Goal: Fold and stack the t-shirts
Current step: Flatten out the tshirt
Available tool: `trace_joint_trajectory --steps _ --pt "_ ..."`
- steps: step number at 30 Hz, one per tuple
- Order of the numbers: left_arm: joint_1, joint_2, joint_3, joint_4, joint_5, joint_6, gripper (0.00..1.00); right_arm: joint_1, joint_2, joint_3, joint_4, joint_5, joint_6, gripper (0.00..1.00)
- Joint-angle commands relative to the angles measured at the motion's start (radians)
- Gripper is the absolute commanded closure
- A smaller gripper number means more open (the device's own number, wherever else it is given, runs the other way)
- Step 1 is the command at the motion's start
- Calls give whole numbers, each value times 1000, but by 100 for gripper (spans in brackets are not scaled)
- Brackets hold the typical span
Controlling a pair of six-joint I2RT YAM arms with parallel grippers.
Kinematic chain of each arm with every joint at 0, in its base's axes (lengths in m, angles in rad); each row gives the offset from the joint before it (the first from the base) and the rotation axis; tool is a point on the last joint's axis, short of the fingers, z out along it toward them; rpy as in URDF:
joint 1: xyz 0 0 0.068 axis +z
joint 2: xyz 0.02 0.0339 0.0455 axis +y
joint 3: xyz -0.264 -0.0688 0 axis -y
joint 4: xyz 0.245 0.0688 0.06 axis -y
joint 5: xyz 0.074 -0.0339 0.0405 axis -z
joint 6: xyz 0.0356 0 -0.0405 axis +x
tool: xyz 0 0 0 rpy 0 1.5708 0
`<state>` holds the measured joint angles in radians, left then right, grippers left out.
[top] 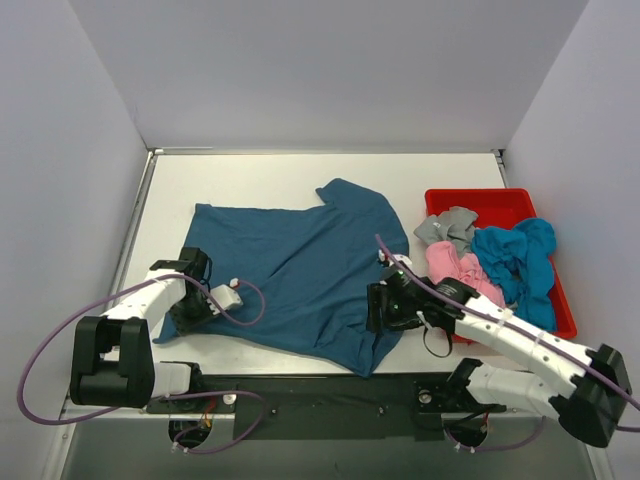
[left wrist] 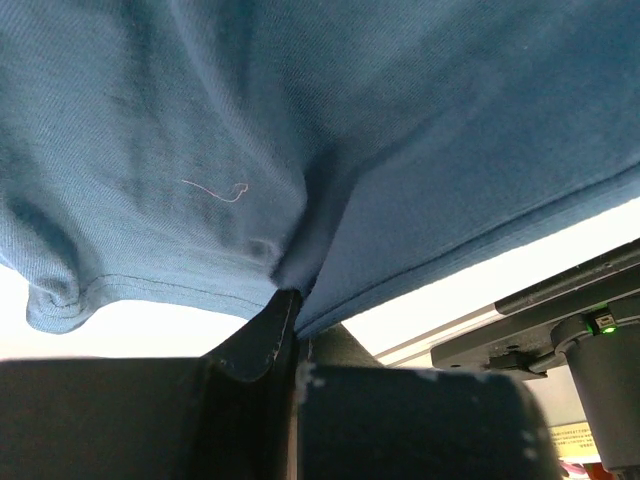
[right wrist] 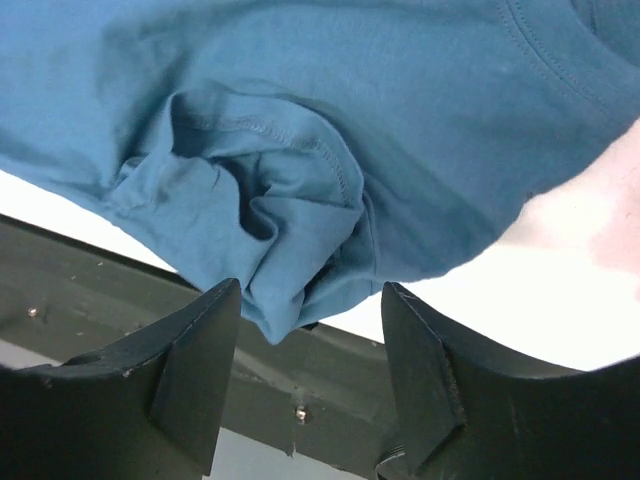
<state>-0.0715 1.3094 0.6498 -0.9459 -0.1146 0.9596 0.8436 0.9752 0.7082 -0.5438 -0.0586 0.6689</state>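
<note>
Spreading teal shirt [top: 300, 275]. Left tool [left wrist: 292, 305] clamped on hem; right tool [right wrist: 310, 310] apart at bunched corner. Next: grip, flatten.

No text, brand or number could be read in any view. A small yellow label [left wrist: 585, 437], seen from the left wrist camera by the near edge of the table [top: 300, 180], carried lines of fine print too small and blurred to make out.
</note>
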Motion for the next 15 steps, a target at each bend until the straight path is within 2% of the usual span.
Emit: trace_joint_trajectory --steps 1,6,8,9,10,11,12,13,15 --pt "-8 -21 31 -28 27 4 99 -8 135 48 19 43 -23 48" --pt "-16 -22 28 -16 27 -1 99 -61 227 7 88 33 -43 56" --pt "-17 -22 30 -10 27 -4 99 -66 269 5 123 5 -42 64" --pt "-16 -21 33 -11 29 -7 99 -66 292 5 131 -3 -38 74" --pt "-17 -22 34 -11 27 -7 99 -66 299 2 128 -13 -35 80" --pt "-16 -21 36 -16 30 -7 99 -67 298 -4 122 -14 -23 91" --pt "-17 -18 36 -19 33 -5 99 -74 293 -22 105 -14 -17 97" --pt "-17 -19 40 -22 35 -4 99 -78 272 -32 93 -12 0 100" --pt "-19 -13 42 -22 35 1 99 -89 220 -70 44 -6 26 100"
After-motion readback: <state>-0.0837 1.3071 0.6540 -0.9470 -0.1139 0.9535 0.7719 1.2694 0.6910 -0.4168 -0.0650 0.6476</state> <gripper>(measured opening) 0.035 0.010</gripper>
